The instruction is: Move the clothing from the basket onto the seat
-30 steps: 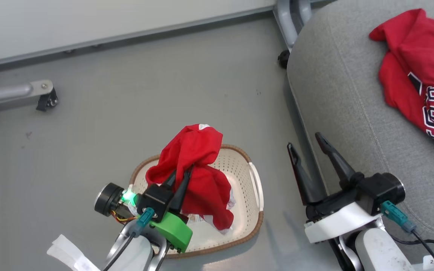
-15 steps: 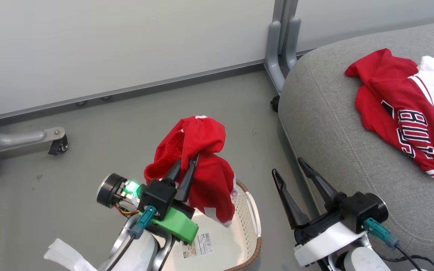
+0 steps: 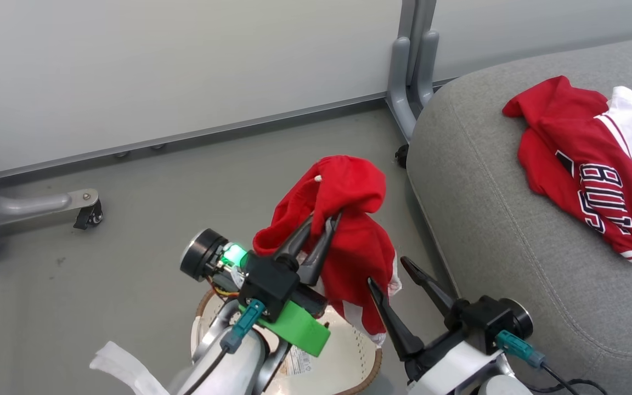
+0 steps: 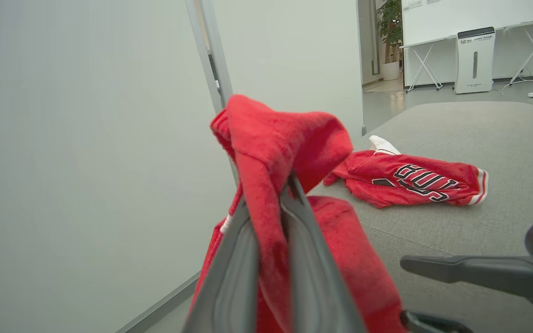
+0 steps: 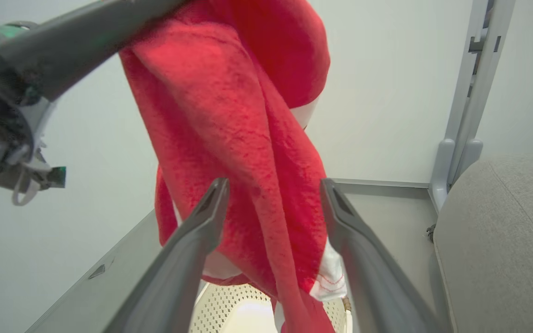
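Red garment (image 3: 351, 247) above the basket (image 3: 373, 372)
The left gripper (image 3: 324, 219) pinches the red garment, which hangs over the basket; the right gripper (image 3: 387, 270) — fingers spread wide, holding nothing — is beside it. A jersey (image 3: 596, 181) lies on the seat (image 3: 486, 219), right of the basket.

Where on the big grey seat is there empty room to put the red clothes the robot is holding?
The seat is bare between its rounded edge by the floor and the jersey, and on the robot's side of the jersey. It is crowded where the jersey lies. The red garment hangs from the left pincer, above the basket.
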Robot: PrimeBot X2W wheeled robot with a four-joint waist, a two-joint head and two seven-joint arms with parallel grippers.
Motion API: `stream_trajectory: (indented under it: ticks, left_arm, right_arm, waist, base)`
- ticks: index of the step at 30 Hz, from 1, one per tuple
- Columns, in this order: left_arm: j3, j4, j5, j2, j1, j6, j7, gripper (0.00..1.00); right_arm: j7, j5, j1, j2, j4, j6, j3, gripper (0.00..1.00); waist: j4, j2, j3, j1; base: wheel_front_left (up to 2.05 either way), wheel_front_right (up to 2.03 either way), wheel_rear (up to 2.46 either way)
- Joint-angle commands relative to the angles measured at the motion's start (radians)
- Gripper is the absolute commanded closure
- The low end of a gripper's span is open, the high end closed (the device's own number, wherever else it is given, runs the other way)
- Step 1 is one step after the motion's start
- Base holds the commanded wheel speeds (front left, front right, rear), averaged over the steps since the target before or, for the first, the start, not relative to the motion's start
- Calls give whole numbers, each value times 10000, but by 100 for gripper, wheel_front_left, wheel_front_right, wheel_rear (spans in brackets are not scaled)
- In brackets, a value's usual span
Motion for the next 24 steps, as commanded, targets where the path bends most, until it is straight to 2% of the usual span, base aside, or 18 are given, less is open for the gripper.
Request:
stream_trajectory:
  ticks: [1, 14, 16, 17, 24]
  left_arm:
    - [-201, -155, -156, -15, -170, -69, -8, 100]
    - [-1273, -594, -806, -76, -372, -179, 25, 100]
    - [-1359, -555, -854, -77, -391, -112, 18, 100]
    - [-1390, -520, -869, -79, -410, -85, 17, 100]
    - [-1398, -337, -877, -79, -472, 180, 8, 100]
  right_arm:
    - [-49, 50, -85, -72, 175, -14, 111, 0]
    - [-49, 177, -145, -17, 1235, -14, 353, 0]
    - [-49, 99, -237, -63, 1301, -14, 472, 71]
    - [-49, 105, -258, -72, 1338, -14, 521, 100]
    - [-49, 106, -345, -182, 1471, -14, 700, 100]
  waist:
    - [13, 108, -27, 1]
    - [-38, 108, -13, 1]
    - [-35, 108, 14, 1]
    - [-34, 108, 25, 1]
    - [8, 108, 115, 1]
  base:
    - [0, 0, 0]
    - [0, 0, 0]
    - [0, 0, 0]
    - [0, 0, 0]
    - [0, 0, 0]
